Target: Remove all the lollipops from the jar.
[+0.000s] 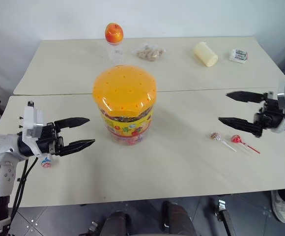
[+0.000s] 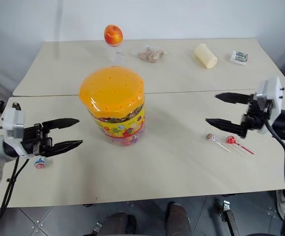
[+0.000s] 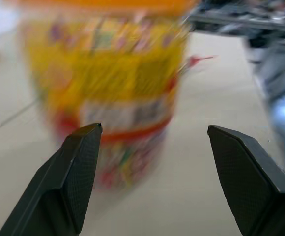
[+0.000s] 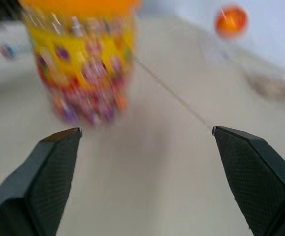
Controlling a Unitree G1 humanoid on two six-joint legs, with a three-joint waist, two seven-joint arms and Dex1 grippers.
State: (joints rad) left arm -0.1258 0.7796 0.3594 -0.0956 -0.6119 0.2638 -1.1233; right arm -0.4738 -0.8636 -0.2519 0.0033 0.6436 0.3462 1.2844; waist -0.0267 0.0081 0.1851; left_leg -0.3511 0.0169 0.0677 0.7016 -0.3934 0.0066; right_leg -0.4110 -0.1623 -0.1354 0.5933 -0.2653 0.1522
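The jar (image 1: 125,105), a clear tub with an orange dotted lid and a yellow-red label, stands upright at the table's middle, lid on. Two lollipops lie on the table to its right: a silvery-brown one (image 1: 215,136) on a white stick and a red one (image 1: 236,139) on a red stick. A third small wrapped lollipop (image 1: 46,162) lies under my left arm. My left gripper (image 1: 91,131) is open and empty, level, pointing at the jar (image 3: 113,93) from its left. My right gripper (image 1: 223,107) hovers open and empty just above the two lollipops, facing the jar (image 4: 83,64).
On the far table are an orange fruit (image 1: 114,33) atop a small clear cup (image 1: 115,50), a snack bag (image 1: 150,51), a pale yellow cylinder (image 1: 205,54) and a small packet (image 1: 239,55). A seam (image 1: 191,90) runs between the two tables behind the jar.
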